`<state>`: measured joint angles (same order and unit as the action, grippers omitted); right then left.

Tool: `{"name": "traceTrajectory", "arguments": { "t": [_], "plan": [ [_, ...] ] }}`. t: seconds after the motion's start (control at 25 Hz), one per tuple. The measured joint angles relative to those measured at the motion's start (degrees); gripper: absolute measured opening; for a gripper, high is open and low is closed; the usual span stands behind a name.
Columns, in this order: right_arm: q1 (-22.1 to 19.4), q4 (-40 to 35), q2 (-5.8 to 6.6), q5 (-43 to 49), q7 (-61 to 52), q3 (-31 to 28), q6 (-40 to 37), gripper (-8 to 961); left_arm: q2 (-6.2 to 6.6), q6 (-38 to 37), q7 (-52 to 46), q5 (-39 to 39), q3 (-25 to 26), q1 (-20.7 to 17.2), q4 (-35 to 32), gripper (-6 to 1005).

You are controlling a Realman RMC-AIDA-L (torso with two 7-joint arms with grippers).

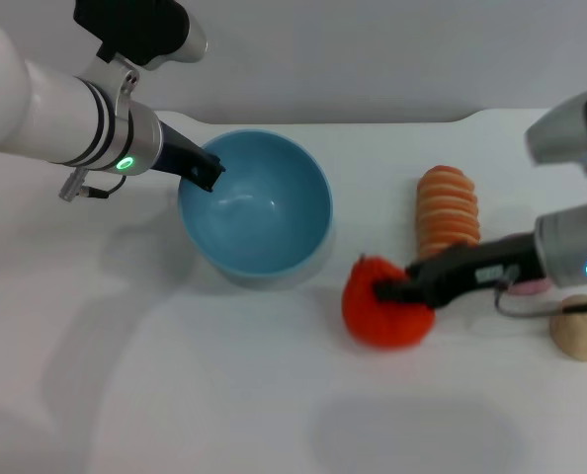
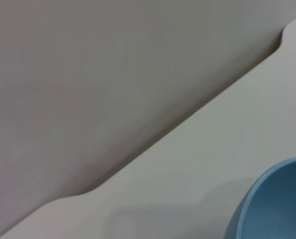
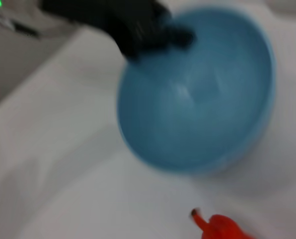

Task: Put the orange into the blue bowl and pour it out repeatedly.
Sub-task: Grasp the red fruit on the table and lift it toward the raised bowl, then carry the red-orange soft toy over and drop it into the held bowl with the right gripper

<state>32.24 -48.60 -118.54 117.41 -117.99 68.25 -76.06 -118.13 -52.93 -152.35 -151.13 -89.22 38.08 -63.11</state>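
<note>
Nearest, bare table [image 1: 274, 415], open room for moving. Next, the orange [image 1: 377, 306] above the table, right of the bowl [image 1: 259, 202] and apart from it, caught by the right gripper [image 1: 390, 289], fingers closed on its top side; judged as a grasp already lifted and moving toward the bowl. Beside the right arm, a beige ball [image 1: 582, 328] near the table's right edge, a pink bun only partly showing behind the arm. Farther, a striped loaf [image 1: 447, 210], close behind the orange, a thing to avoid on the way. Then the bowl, tilted toward the orange, empty, held at its left rim by the left gripper [image 1: 207, 174], fingers closed on the rim; probably steadied there to receive the orange. Beyond, the table's back edge, near the bowl.
</note>
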Motion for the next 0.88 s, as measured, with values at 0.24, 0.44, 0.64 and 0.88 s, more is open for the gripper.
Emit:
{"name": "traceTrajectory", "arguments": {
  "t": [0.24,0.44,0.64,0.88],
  "plan": [
    [-0.8,-9.2,0.13,-4.2,1.7,-8.2,-8.9,122,0.07,-4.2,0.2,-1.1,0.4,2.5,0.4,0],
    [0.7,-13.7,0.15,-6.4,1.7,-13.6,-15.3,84,-0.46,-10.8,0.0,0.4,-1.0,5.5,0.1,0],
    [1.9,-11.6,0.16,-5.9,2.4,-13.1,-13.6,61,-0.43,-12.3,0.5,5.6,-2.7,6.0,-0.6,0],
    [4.0,-4.4,0.17,-4.7,5.6,-12.7,-11.6,35,-0.32,-12.3,0.7,8.2,-5.4,5.9,-1.6,-1]
  ]
}}
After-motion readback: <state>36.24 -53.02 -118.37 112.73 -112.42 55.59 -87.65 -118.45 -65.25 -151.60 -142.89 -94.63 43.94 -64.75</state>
